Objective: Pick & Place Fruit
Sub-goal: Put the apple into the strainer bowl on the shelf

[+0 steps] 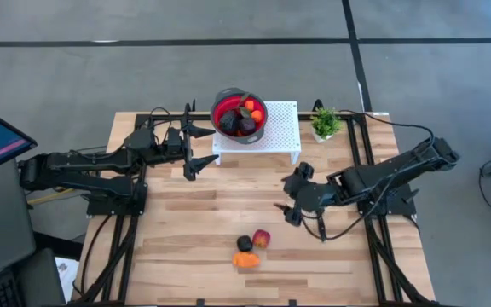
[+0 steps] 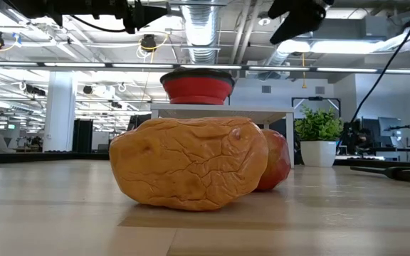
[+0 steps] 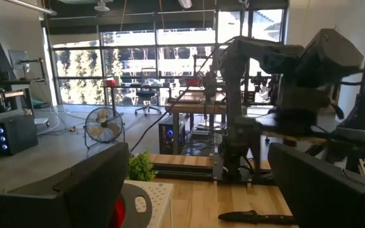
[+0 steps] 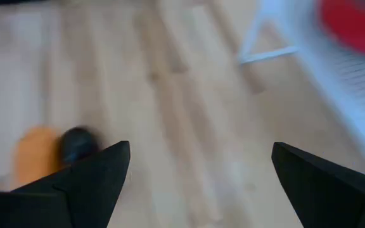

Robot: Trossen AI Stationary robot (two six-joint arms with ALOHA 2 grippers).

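A: Status of bench point(image 1: 186, 230) and fruit?

B: Red bowl point(image 1: 239, 117) on the white rack point(image 1: 280, 136) already holds several fruits, just beside the left gripper point(image 1: 196, 149), whose fingers stand apart and empty. Three pieces lie on the bench ahead of the right gripper point(image 1: 295, 198), fingers point(image 4: 87, 183) also spread wide, nothing between them.

A: Handling order?

B: Largest first. Orange piece point(image 1: 245, 260): wrinkled skin, probably light and slightly soft; take across its narrow width. Red ball point(image 1: 262, 239) touches the plum; smooth, likely slippery, so centre the fingers on its middle. Plum point(image 1: 244, 244), smallest: round, may roll; close squarely on both sides.
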